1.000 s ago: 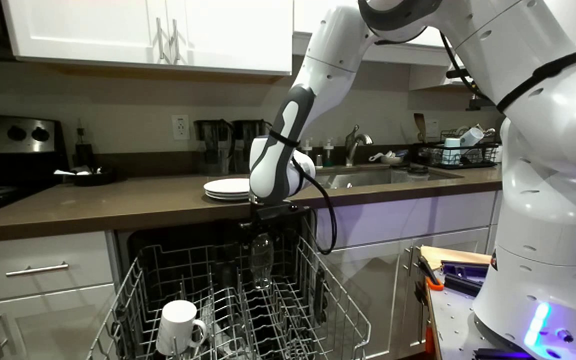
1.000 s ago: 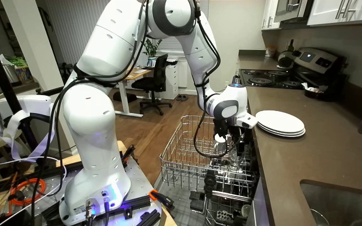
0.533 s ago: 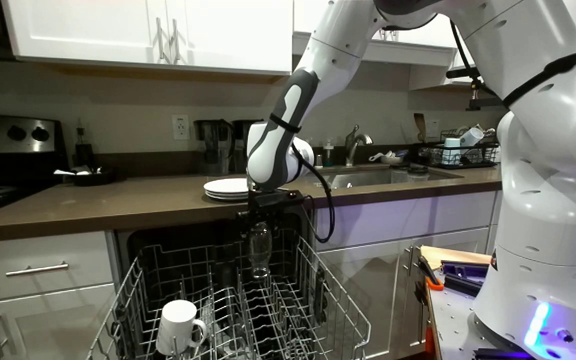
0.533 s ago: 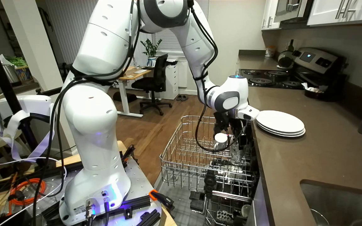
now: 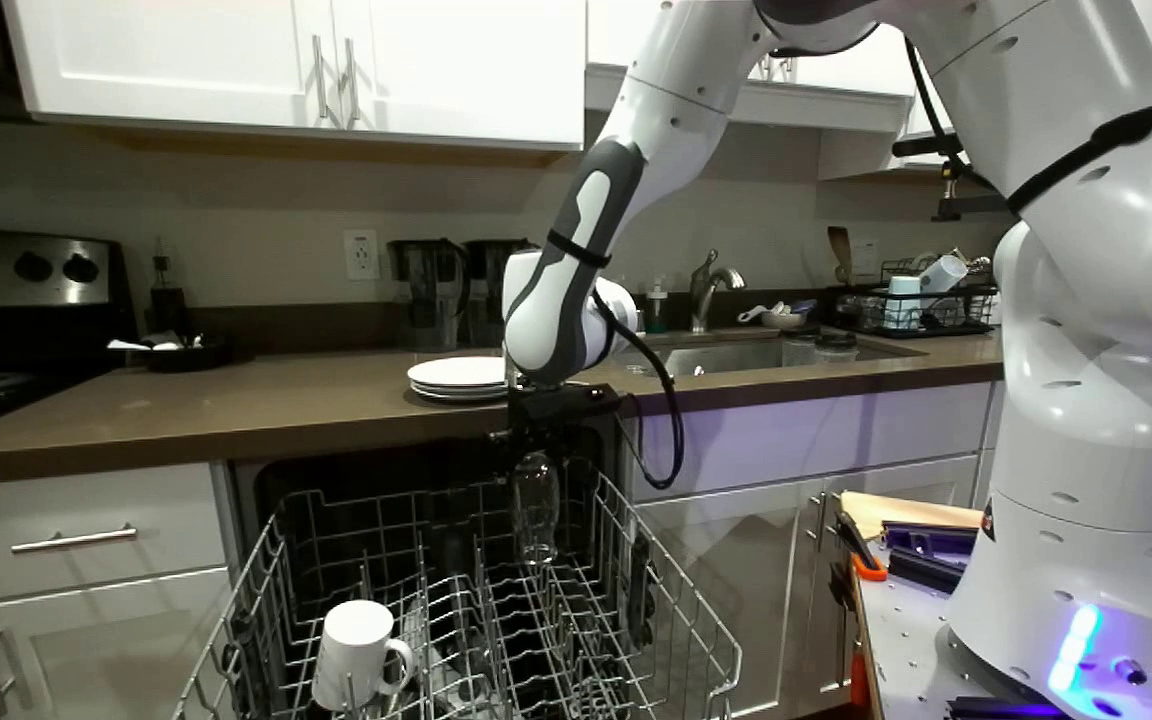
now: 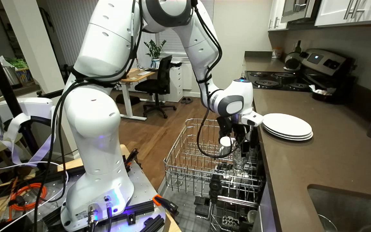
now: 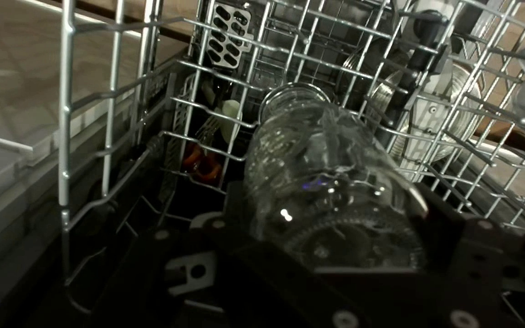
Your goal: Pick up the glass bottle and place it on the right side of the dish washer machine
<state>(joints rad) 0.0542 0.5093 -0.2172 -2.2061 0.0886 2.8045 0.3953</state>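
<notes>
I see the fingers [image 7: 445,214], spread to its width, clamping the glass bottle [image 5: 536,508] near its base, mouth down over the back of the dishwasher rack [image 5: 681,585], presumably inverted so it drains.

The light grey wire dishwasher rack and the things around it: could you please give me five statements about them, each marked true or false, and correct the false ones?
1. The black two-finger gripper holds a clear, colourless glass bottle. True.
2. The bottle is held upright. False: it is held upside down.
3. A white handled mug sits in the light grey wire rack. True.
4. A stack of round white plates lies inside the rack. False: the plates are on the brown countertop.
5. The rack is pulled out of the dishwasher. True.
</notes>
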